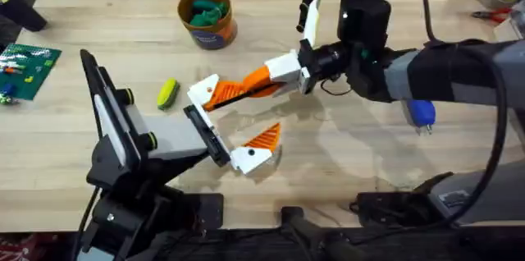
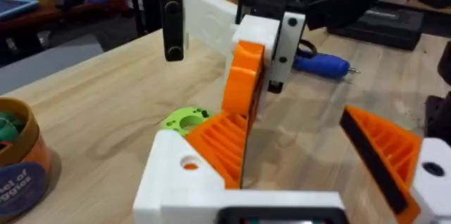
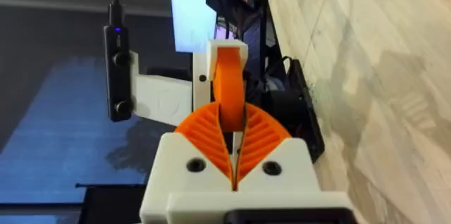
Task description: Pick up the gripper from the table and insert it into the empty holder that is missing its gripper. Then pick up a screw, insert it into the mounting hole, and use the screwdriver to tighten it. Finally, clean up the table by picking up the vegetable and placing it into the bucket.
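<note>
At mid-counter my right hand (image 1: 246, 90) pinches the small orange ribbed plastic wedge gripper (image 3: 229, 104): light, stiff, slick; grip flat sides. Left hand (image 1: 238, 125) spread.

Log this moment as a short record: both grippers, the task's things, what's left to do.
right gripper: shut on the gripper, pressing it at the holder
left gripper: open
seating: cannot tell whether the gripper is fully in
screwdriver: lying on the table, under the right arm
vegetable: on the table, outside the bucket
bucket: upright, green pieces inside
left to do: screw in and tightened, vegetable into bucket
</note>
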You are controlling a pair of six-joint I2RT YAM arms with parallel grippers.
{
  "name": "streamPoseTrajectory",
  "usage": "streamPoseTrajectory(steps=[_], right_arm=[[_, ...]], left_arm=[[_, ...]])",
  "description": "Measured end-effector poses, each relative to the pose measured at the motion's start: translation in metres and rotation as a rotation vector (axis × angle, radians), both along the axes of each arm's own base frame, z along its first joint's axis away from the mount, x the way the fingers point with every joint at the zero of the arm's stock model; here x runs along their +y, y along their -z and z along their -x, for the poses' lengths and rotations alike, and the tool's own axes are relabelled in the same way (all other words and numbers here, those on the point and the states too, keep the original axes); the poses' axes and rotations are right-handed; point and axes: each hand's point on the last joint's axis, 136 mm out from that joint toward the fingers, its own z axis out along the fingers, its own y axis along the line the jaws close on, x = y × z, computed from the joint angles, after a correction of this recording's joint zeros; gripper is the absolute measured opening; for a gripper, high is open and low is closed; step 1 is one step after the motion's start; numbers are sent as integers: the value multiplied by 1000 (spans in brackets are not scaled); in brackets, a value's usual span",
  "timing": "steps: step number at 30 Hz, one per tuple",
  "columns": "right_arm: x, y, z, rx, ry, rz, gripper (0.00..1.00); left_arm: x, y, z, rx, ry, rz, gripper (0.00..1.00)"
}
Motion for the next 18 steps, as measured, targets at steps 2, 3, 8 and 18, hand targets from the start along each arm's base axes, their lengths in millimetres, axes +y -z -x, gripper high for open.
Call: streamPoseTrajectory(steps=[2,3,8,18], right_arm=[[1,0,-2,-7,9,2,19],[1,0,-3,-12,15,2,19],[1,1,-7,-30,35,4,19],[-4,1,-12,-37,49,0,19]], left_arm=[[0,0,0,1,-3,1,987],[0,0,0,3,-3,1,988],[-1,0,1,5,7,2,988],[-7,0,11,8,73,4,986]])
